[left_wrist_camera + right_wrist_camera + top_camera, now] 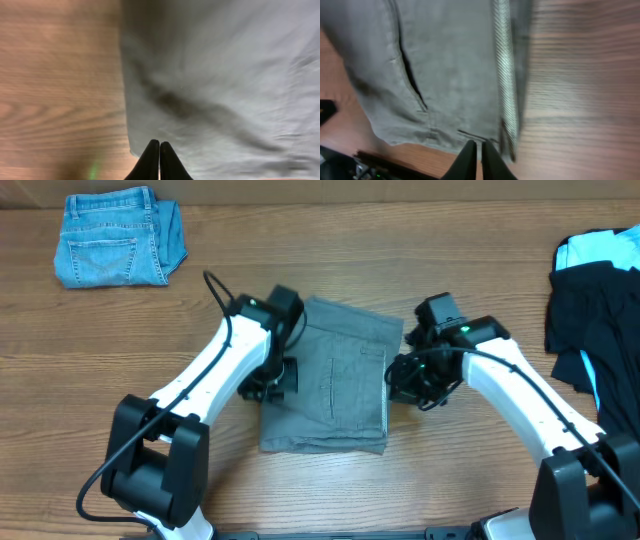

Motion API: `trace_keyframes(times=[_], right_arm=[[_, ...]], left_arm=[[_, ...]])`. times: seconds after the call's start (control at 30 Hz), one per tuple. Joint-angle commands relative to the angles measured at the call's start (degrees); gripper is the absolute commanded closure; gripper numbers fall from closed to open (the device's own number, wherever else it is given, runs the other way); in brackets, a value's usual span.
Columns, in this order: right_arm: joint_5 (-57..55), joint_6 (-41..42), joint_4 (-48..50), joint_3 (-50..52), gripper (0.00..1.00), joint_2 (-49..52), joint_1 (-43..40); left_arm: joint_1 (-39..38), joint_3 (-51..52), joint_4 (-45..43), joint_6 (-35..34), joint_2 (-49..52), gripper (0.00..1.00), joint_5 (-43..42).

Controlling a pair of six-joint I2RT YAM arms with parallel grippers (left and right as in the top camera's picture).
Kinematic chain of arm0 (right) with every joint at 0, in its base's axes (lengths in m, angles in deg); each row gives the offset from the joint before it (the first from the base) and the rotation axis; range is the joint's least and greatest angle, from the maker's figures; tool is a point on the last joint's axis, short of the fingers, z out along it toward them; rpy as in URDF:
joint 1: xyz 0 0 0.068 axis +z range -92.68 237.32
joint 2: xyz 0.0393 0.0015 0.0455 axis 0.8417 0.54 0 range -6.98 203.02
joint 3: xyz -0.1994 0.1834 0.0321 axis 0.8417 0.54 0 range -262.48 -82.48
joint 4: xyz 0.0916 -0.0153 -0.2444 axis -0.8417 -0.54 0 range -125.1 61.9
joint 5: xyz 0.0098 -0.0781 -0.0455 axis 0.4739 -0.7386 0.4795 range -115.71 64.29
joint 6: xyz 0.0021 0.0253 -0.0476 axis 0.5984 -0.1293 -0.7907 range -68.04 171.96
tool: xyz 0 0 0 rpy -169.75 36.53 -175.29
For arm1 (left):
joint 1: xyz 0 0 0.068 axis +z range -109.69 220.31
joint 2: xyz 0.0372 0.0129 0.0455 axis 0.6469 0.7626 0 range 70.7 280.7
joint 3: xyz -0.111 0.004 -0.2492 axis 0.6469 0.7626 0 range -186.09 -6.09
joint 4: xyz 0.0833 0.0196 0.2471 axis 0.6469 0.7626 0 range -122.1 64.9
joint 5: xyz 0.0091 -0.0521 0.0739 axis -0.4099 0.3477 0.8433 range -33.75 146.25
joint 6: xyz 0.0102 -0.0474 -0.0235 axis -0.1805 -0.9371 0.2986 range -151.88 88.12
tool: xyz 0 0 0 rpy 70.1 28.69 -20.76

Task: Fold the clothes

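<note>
The mid-grey garment [335, 380] lies folded into a rough rectangle on the middle of the table, slit pocket facing up. My left gripper [276, 380] is at its left edge with fingers pressed together and nothing between them. In the left wrist view the tips [159, 144] sit over the cloth's edge [225, 75]. My right gripper [402, 376] is at the garment's right edge. In the right wrist view its fingers [479, 145] are nearly touching, empty, just off the cloth's hem [450, 65] beside the lighter inner edge [502, 75].
Blue denim jeans [118, 235] lie folded at the far left. Black and light-blue garments [600, 300] are piled at the right edge. Bare wooden table [100, 340] surrounds the grey garment.
</note>
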Motion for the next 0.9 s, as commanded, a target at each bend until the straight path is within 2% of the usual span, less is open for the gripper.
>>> trace_keyframes(times=[0.0, 0.1, 0.23, 0.33, 0.57, 0.73, 0.77, 0.8, 0.83, 0.87], right_arm=[[1.84, -0.37, 2.67, 3.02, 0.87, -0.15, 3.43], [2.03, 1.2, 5.14, 5.14, 0.87, 0.66, 4.66], [3.02, 3.76, 7.63, 9.05, 0.96, 1.4, 4.98], [2.78, 4.33, 8.22, 11.3, 0.96, 1.4, 4.85], [1.97, 7.23, 8.13, 11.41, 0.96, 1.31, 4.7], [-4.02, 9.01, 3.37, 7.3, 0.96, 0.5, 4.59], [-5.14, 8.98, 2.36, 6.36, 0.96, 0.26, 4.5], [-6.78, 8.94, 1.01, 4.83, 0.96, -0.04, 4.46], [-7.69, 8.72, 0.37, 3.85, 0.87, -0.13, 4.46], [-8.31, 8.5, -0.09, 2.93, 0.59, -0.13, 4.44]], left_arm=[[-1.09, 6.03, -2.19, -0.22, -0.44, 0.95, -2.99], [-1.07, 10.99, -5.66, -0.2, -0.44, 0.94, -5.51], [-1.07, 16.41, -8.28, -0.2, -0.44, 0.93, -6.23], [-1.03, 18.49, -8.39, -0.26, -0.44, 0.92, -5.46], [-0.96, 16.81, -5.84, -1.6, -0.59, 0.96, -4.85], [-0.98, 11.23, -0.09, -3.58, -3.06, 0.96, -2.01], [-0.98, 10.1, 0.85, -3.65, -4.0, 0.95, -1.16], [-0.98, 8.37, 1.84, -3.65, -5.53, 0.9, -0.52], [-0.98, 7.13, 2.34, -3.61, -6.58, 0.82, -0.28], [-0.98, 5.97, 2.54, -3.56, -7.52, 0.6, -0.02]])
